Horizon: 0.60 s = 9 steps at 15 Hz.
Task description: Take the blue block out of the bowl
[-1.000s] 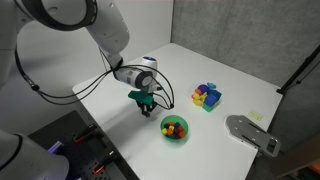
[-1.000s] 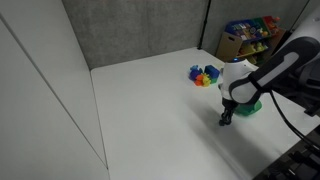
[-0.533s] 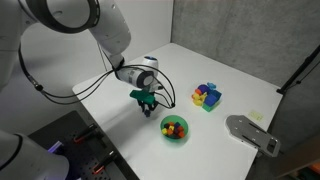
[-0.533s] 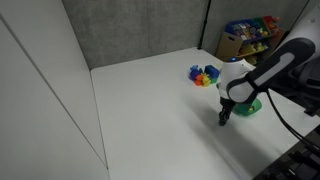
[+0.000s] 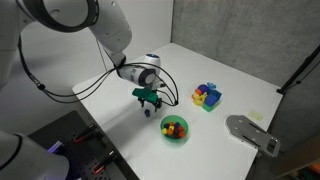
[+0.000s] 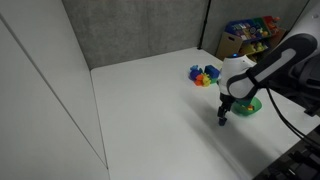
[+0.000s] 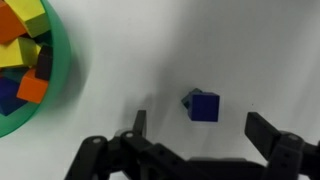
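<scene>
The blue block lies on another block, apart from the green bowl, which sits at the left of the wrist view with several coloured blocks in it. My gripper hangs just over the block, open, with one finger on each side and neither touching it. In both exterior views the gripper points down at the table beside the bowl. The block itself shows below the fingers there.
A colourful heap of blocks stands further back on the table. A grey device lies near the table's edge. A shelf of toys stands behind the table.
The jaws have gone from shut to wide open, letting go of the blue block, which now rests on another block. The arm has barely moved.
</scene>
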{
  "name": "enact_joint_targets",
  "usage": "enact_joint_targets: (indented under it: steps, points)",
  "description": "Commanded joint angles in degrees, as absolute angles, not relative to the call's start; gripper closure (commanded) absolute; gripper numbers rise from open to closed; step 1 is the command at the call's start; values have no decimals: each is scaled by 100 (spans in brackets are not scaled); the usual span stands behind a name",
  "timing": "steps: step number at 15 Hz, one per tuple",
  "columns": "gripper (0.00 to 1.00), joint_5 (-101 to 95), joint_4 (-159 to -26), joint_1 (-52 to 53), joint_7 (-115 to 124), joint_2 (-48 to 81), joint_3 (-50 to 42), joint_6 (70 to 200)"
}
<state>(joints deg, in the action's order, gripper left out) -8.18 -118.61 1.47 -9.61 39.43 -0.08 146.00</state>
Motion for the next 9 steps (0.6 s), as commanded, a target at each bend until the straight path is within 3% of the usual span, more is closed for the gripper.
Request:
enact_joint_targets:
  steps: [1, 9]
  points:
    - [0, -858, -12110, -11, -1045, 3497, -9, 14705]
    - [0, -812, -12691, -211, -709, 2466, -301, 14726]
